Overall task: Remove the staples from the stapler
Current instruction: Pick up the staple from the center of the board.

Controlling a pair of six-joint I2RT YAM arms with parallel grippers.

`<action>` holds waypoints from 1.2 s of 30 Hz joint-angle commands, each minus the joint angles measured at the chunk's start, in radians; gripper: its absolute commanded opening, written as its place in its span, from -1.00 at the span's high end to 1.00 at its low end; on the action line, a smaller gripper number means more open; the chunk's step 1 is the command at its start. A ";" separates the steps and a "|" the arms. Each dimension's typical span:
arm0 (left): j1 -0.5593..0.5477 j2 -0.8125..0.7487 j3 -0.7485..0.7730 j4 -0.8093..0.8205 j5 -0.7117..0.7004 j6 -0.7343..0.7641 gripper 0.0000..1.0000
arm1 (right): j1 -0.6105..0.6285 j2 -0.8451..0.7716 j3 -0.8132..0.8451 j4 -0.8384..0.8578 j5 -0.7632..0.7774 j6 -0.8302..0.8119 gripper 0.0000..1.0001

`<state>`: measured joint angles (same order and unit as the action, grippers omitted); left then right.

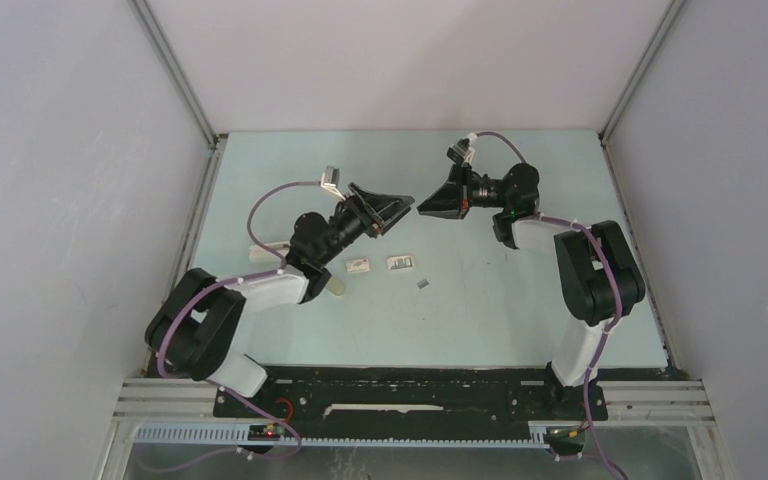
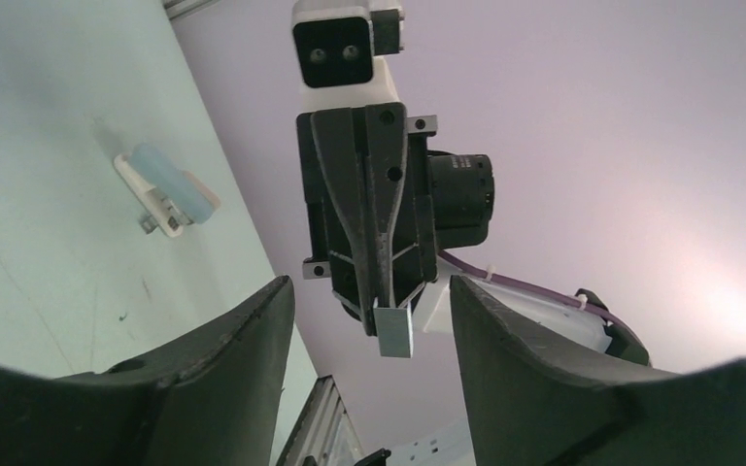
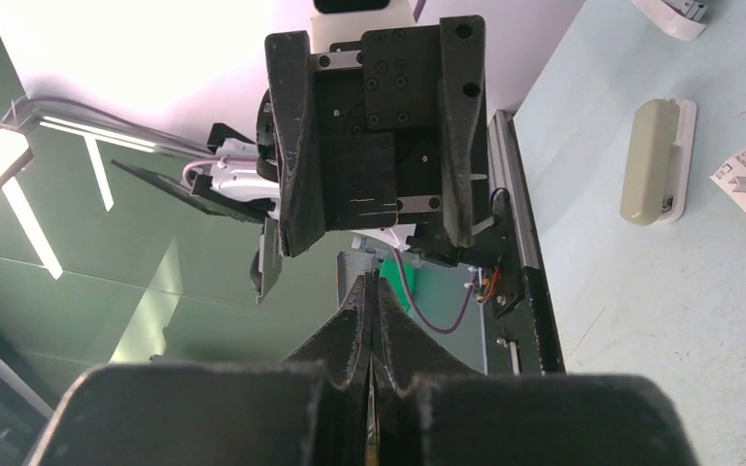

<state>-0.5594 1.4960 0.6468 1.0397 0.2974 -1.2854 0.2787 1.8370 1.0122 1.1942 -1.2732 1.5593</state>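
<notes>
Basically, right end effector [image 2: 387,303] clamps shut on short silvery-grey staple strip [image 2: 394,332] midair above pale green table [image 1: 520,300]; left end effector [image 1: 398,214] gapes empty opposite. Misaligned closing could knock it loose.

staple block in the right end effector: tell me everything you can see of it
The staples are a small, flat, silvery-grey rectangular block, metallic-looking. The right end effector, jaws shut, pinches one edge; most of it sticks out past the tips. Held in mid-air, off the table, facing the open left end effector.
</notes>
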 commanded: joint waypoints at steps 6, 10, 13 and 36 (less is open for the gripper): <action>0.003 0.037 0.032 0.201 0.018 -0.093 -0.13 | 0.011 0.009 -0.004 0.050 0.008 0.020 1.00; 0.002 0.045 0.037 0.203 0.025 -0.095 -0.06 | 0.017 0.011 -0.003 0.050 0.008 0.019 1.00; 0.000 0.052 0.041 0.204 0.032 -0.100 0.00 | 0.019 0.014 -0.004 0.050 0.009 0.022 1.00; -0.008 0.090 0.042 0.246 0.049 -0.136 0.32 | 0.014 0.026 -0.004 0.070 0.020 0.045 1.00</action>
<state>-0.5625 1.5780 0.6468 1.2137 0.3271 -1.4071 0.2905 1.8572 1.0122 1.2194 -1.2644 1.5993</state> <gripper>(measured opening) 0.341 0.006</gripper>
